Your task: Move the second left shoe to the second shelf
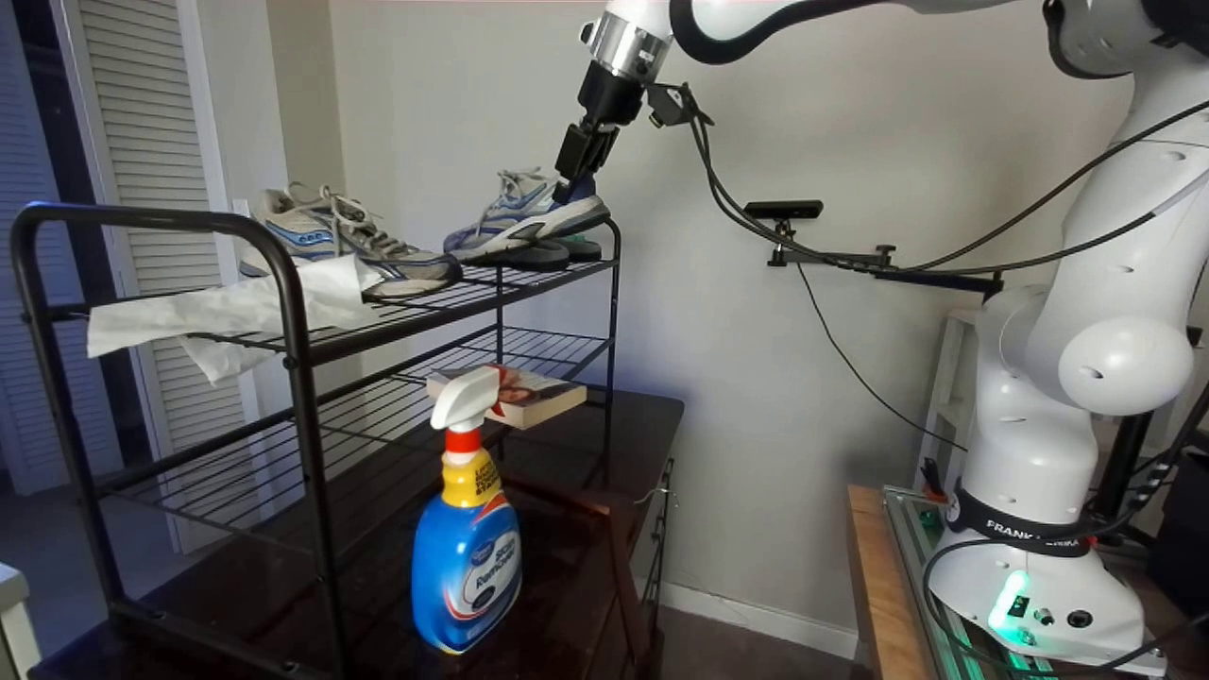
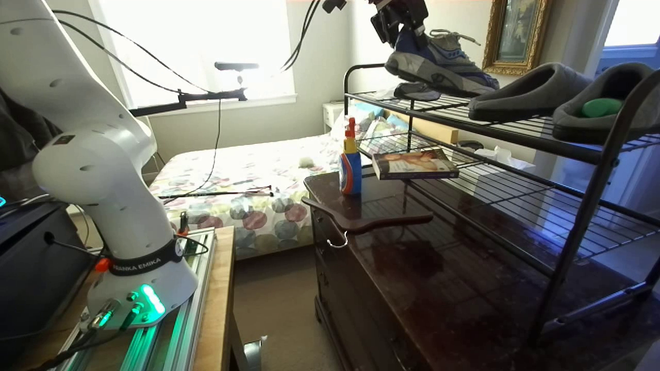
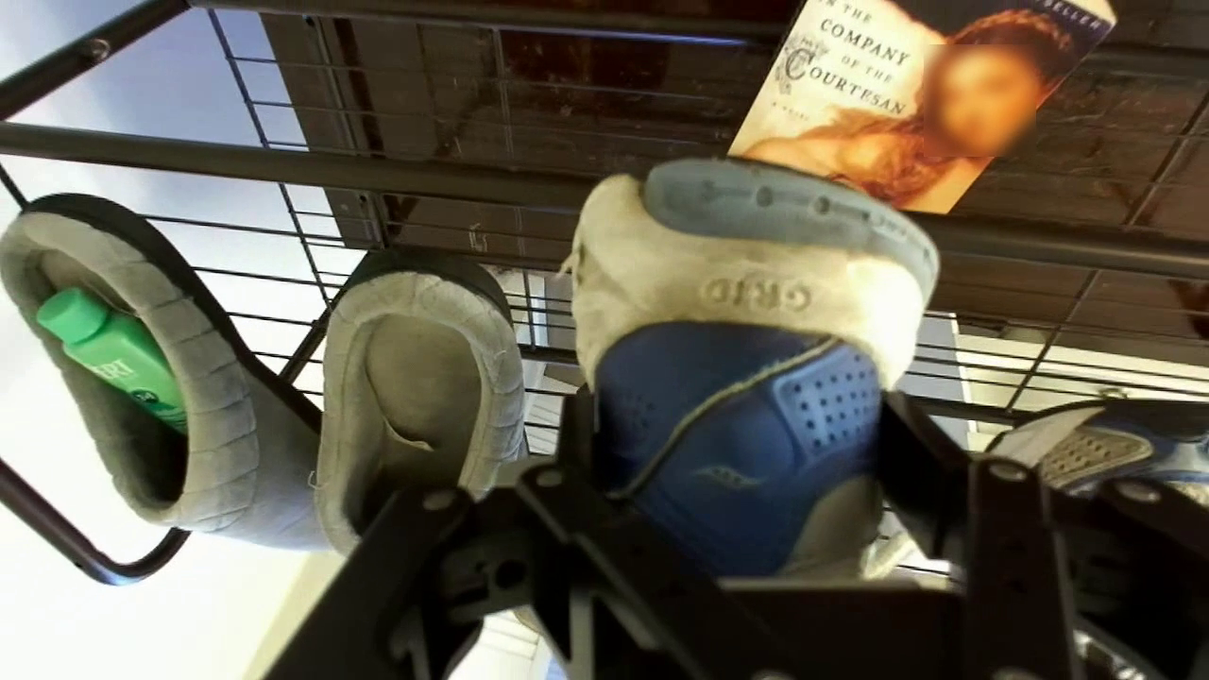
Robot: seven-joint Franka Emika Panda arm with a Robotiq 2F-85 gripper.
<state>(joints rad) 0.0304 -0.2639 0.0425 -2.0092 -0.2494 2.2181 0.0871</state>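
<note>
The second left shoe [image 1: 538, 222] is a light grey and white low-top sneaker with laces, a pale sole and a blue heel. It also shows in an exterior view [image 2: 438, 64] and the wrist view [image 3: 737, 425]. My gripper [image 3: 741, 463] is shut on its heel, one finger on each side; it also shows in both exterior views [image 1: 571, 179] [image 2: 405, 38]. The shoe is tilted, heel up and toe lower, at the uppermost tier; I cannot tell whether its toe touches. The second shelf [image 2: 526, 216] is the black wire tier below.
Grey slippers [image 2: 531, 90] [image 2: 608, 103] and other sneakers [image 1: 302, 227] [image 1: 397, 264] stand on the top tier, with white paper [image 1: 236, 302]. A book [image 2: 415, 164] lies on the second shelf. A spray bottle [image 1: 468, 529] and a hanger [image 2: 371, 221] are on the dresser [image 2: 392, 268].
</note>
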